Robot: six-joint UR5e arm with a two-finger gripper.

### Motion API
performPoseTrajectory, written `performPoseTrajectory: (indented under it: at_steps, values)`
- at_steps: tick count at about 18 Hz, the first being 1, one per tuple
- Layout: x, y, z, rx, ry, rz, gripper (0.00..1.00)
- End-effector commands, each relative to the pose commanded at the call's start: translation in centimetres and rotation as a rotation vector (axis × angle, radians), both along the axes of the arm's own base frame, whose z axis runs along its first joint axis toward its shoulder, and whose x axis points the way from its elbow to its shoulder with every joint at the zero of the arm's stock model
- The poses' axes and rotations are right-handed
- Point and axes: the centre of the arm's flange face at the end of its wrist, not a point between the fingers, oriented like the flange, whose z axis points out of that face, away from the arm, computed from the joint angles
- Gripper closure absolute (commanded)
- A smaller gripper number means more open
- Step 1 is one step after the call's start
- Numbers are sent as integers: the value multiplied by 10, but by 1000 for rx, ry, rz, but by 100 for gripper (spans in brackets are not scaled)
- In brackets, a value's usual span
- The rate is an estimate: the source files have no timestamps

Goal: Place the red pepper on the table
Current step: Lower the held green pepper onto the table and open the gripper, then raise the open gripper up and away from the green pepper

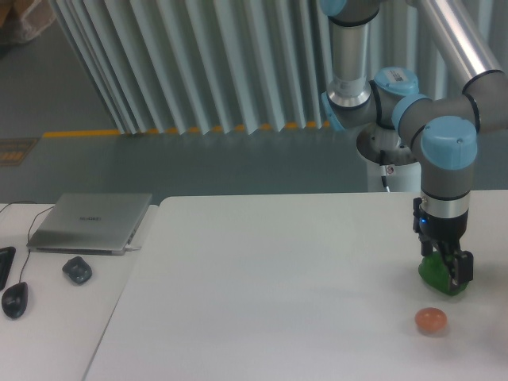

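No red pepper shows in the camera view; it is hidden or out of view. My gripper [449, 274] points straight down at the right side of the white table [278, 278]. Its dark fingers [463, 267] hover well above a green bell pepper [432, 273] that rests on the tabletop. The fingers hide much of that pepper's top and right side. How far apart the fingers stand is not clear from here, nor whether anything is between them.
An orange-pink round fruit [431, 320] lies on the table just in front of the green pepper. On a separate desk at left are a closed laptop [91, 222], a dark mouse [77, 270] and another dark device [14, 299]. The arm's base [389, 159] stands behind the table.
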Motion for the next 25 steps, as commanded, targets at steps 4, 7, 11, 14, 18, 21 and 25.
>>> performPoseTrajectory:
  at_steps: [4,7,11,14,18,21,25]
  values:
    - [-7,-4,4,-31,47,-8,0]
    - [-18,-15,-2,-16,47,26,0]
    - [-56,-43,9,-4,66,89,0]
    - [-81,-64,16,-9,81,39,0]
    - [-96,-76,18,-6,81,5,0]
    - [-116,-94,13,-5,71,79,0]
    - [-141,-122,4,142,-31,197,0]
